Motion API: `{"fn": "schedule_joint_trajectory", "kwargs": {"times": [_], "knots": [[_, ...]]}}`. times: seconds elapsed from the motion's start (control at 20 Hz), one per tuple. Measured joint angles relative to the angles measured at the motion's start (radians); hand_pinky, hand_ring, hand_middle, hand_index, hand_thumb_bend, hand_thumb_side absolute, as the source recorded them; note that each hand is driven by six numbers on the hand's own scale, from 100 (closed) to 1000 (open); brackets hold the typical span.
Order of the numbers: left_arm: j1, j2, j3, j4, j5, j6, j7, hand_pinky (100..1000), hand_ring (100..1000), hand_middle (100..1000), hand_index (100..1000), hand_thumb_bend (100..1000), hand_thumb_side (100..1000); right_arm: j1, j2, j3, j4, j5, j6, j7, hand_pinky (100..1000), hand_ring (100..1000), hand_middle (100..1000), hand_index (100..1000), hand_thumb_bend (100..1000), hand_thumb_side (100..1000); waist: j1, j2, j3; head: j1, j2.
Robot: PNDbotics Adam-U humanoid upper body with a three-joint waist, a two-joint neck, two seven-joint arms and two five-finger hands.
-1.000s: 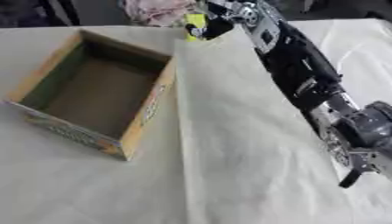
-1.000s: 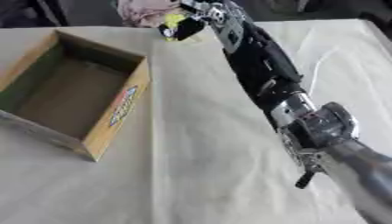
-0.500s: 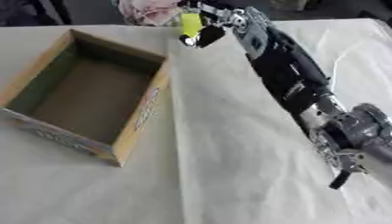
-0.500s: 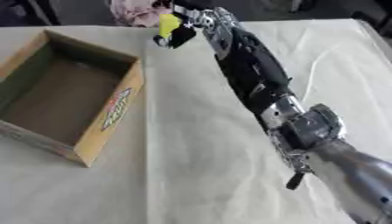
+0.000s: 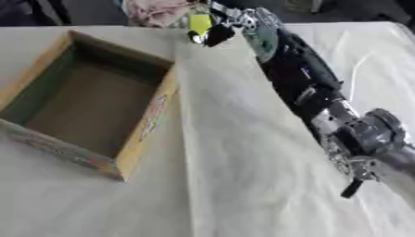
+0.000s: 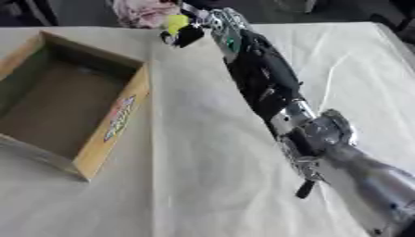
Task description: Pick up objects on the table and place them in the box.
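My right arm stretches from the lower right to the table's far edge. Its hand (image 5: pixel 217 28) is curled round a small yellow object (image 5: pixel 198 22), held just above the cloth beyond the box's far right corner. The open cardboard box (image 5: pixel 146 121) lies on the left with nothing visible inside. A pink bundle of cloth (image 5: pixel 158 10) sits at the far edge, close behind the hand. My left hand shows in no view.
A white cloth (image 5: pixel 243 162) covers the table, with a fold running down its middle. Dark shapes stand beyond the far edge.
The hand has come down slightly, and the yellow object has hardly moved relative to the box. The camera has also shifted, so the box sits further left in view.
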Motion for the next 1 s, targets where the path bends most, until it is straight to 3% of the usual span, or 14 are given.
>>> {"fn": "schedule_joint_trajectory", "kwargs": {"times": [0.5, 1.0], "knots": [[0.018, 0.033, 0.012, -0.113, 0.032, 0.001, -0.001, 526, 713, 728, 799, 479, 863, 0.003, -0.055, -0.017, -0.007, -0.021, 0.010, -0.016, 993, 1000, 1000, 1000, 258, 312, 0.001, 0.047, 0.026, -0.046, -0.022], [0.024, 0.042, 0.013, -0.170, 0.039, 0.014, -0.009, 526, 712, 727, 799, 477, 864, 0.003, -0.077, -0.022, -0.019, -0.025, 0.018, -0.040, 986, 1000, 999, 1000, 248, 316, 0.012, 0.067, 0.035, -0.076, -0.056]]}}
